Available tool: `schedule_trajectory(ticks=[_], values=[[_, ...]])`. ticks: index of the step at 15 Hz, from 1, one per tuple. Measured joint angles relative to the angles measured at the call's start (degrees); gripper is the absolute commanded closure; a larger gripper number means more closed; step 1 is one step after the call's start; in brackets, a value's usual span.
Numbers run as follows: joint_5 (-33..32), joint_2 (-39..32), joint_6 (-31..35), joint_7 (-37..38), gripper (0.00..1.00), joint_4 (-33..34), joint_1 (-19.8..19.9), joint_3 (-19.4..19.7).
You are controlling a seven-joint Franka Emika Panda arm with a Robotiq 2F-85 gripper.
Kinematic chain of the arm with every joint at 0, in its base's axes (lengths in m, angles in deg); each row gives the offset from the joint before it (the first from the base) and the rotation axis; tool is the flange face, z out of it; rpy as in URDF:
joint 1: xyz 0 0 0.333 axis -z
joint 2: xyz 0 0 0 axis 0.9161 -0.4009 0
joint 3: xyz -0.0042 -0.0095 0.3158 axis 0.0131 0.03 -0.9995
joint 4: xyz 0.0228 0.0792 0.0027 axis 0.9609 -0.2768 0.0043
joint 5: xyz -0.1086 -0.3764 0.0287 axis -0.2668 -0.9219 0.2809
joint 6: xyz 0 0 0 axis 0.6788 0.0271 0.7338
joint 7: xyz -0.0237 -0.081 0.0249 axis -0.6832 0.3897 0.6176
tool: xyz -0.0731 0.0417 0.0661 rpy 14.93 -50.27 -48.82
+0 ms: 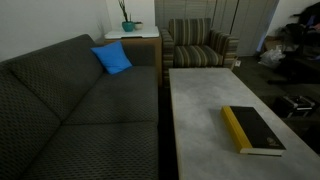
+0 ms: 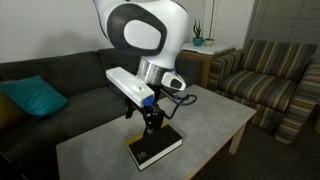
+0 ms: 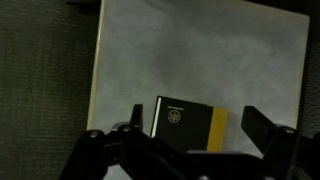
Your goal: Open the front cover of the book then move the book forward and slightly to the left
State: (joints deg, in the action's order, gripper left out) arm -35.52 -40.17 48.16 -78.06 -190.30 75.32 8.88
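Note:
The book (image 1: 254,131) lies closed and flat on the grey coffee table (image 1: 200,100), near one end. Its black front cover (image 3: 180,122) faces up with a gold emblem, and the yellow spine (image 3: 216,127) runs along one long side. The book also shows in an exterior view (image 2: 157,149). My gripper (image 2: 152,126) hangs well above the book, apart from it. In the wrist view the gripper (image 3: 200,128) is open and empty, with one finger on each side of the book. The arm does not show in the exterior view that looks along the table.
A dark grey sofa (image 1: 70,110) runs along one long side of the table, with a blue cushion (image 1: 113,58) on it. A striped armchair (image 1: 198,43) stands beyond the table's end. A side table with a plant (image 1: 128,28) is beside it.

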Motion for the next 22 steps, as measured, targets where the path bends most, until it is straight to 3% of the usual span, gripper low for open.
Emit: schedule_trajectory(ticks=[4, 14, 22], values=[[1.5, -9.3, 0.2, 3.7, 0.00, 9.0, 3.7, -1.3], [-1.3, -11.9, 0.8, 4.5, 0.00, 11.0, 3.5, -1.7], [-5.5, -22.0, 9.8, 4.9, 0.00, 20.8, 3.7, -1.6]])
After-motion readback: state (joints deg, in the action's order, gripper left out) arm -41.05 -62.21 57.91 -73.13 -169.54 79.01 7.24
